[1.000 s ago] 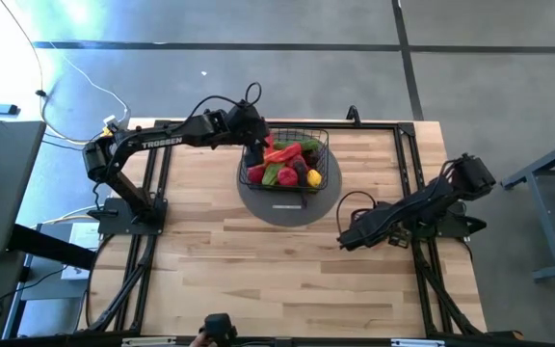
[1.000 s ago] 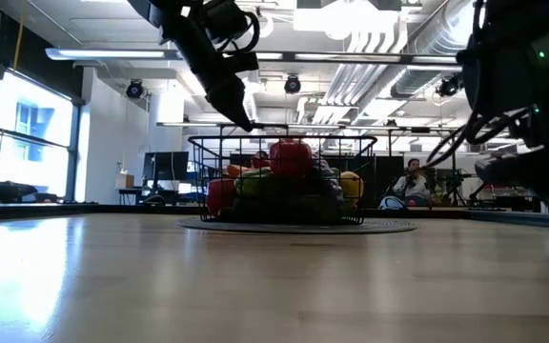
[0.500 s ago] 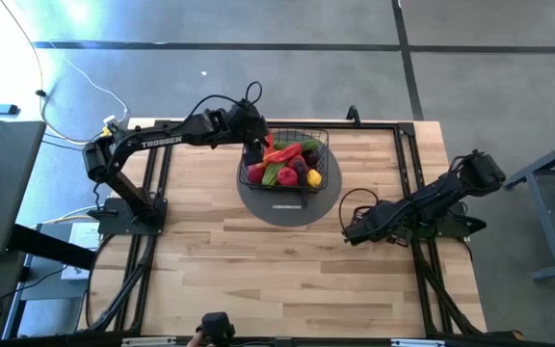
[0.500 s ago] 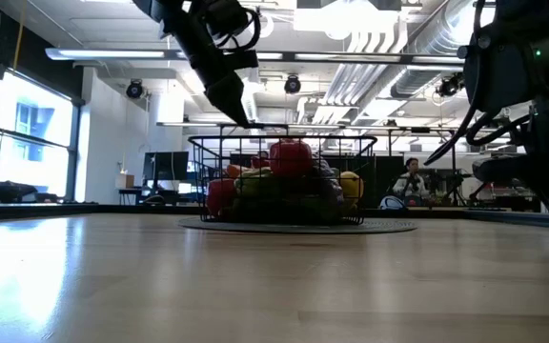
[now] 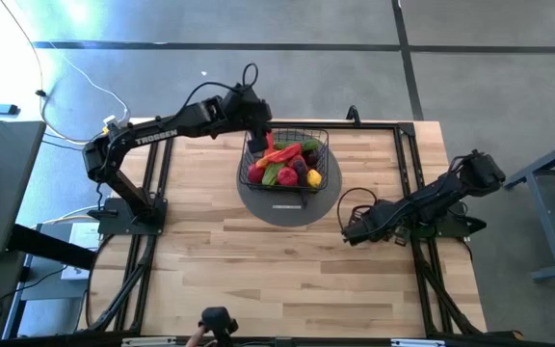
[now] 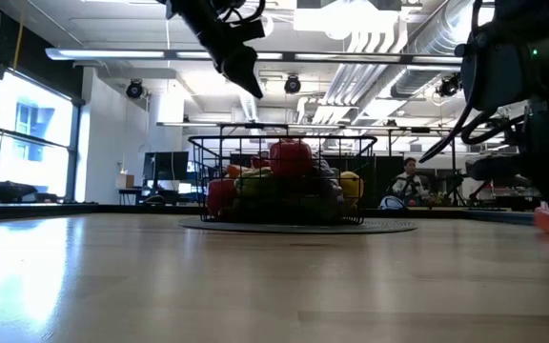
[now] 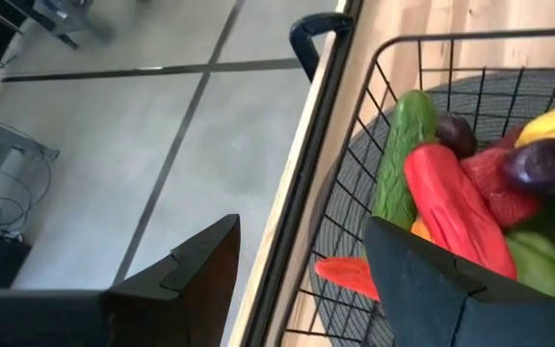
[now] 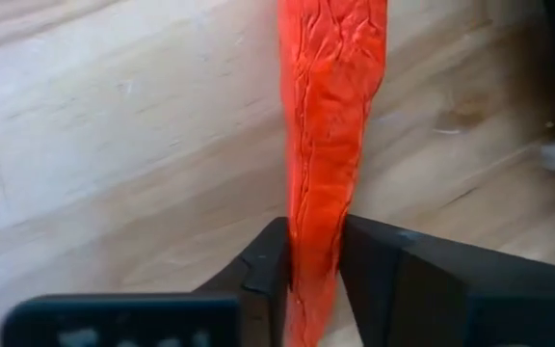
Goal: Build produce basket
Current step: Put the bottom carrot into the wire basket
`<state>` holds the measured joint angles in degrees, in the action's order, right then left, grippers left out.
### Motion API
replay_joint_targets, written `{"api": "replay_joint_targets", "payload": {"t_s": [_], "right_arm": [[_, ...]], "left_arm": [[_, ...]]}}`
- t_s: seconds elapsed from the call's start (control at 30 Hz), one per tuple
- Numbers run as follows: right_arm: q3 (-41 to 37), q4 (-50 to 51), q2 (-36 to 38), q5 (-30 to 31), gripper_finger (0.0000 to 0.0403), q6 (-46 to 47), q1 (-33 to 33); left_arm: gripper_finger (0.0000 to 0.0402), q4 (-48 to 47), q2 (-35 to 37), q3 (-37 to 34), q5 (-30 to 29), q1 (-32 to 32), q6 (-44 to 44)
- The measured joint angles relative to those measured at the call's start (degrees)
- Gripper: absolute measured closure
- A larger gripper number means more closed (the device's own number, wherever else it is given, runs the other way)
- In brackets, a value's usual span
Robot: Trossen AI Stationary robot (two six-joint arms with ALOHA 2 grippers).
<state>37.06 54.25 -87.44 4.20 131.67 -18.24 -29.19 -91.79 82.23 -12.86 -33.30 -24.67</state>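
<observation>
The black wire basket (image 5: 322, 136) stands on a round grey mat at the table's far middle. It is filled with produce (image 5: 285, 164): red, green, yellow and purple pieces. The low view shows the basket (image 6: 284, 152) too. My left gripper (image 5: 256, 127) hangs open above the basket's far left corner with nothing between its fingers (image 7: 200, 270). My right gripper (image 5: 350, 232) is down at the table's right, shut on a long orange-red piece of produce with wrinkled skin (image 8: 330, 116). My right gripper pinches the orange-red piece's narrower end (image 8: 313, 236) between its two fingers (image 8: 268, 260). It comes steeply from above, and the fingers lie across the piece. The rest of the piece stretches away over the wooden table; whether it rests on the wood I cannot tell.
The grey mat (image 5: 287, 208) sticks out from under the basket on its near side. Black frame rails run along the table's edges (image 5: 408, 154). Bare wood (image 5: 258, 270) fills the near half. A person (image 6: 410, 179) sits in the room far behind the table.
My left gripper has risen from the basket's rim to well above its far left corner, still open. In the low view more of the orange-red piece shows beside my right gripper.
</observation>
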Motion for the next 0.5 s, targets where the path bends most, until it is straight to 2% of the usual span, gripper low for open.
{"api": "replay_joint_targets", "payload": {"t_s": [0.17,0.5], "right_arm": [[1.04,2.03,-0.48,3.42,0.0388,-1.86,-0.04],[8.13,6.64,-0.42,13.73,0.0389,-6.3,-0.02]], "left_arm": [[0.019,-0.95,0.0,1.22,0.06,-0.11,0.0],[0.019,-4.64,0.07,3.01,0.89,-0.11,1.21]]}}
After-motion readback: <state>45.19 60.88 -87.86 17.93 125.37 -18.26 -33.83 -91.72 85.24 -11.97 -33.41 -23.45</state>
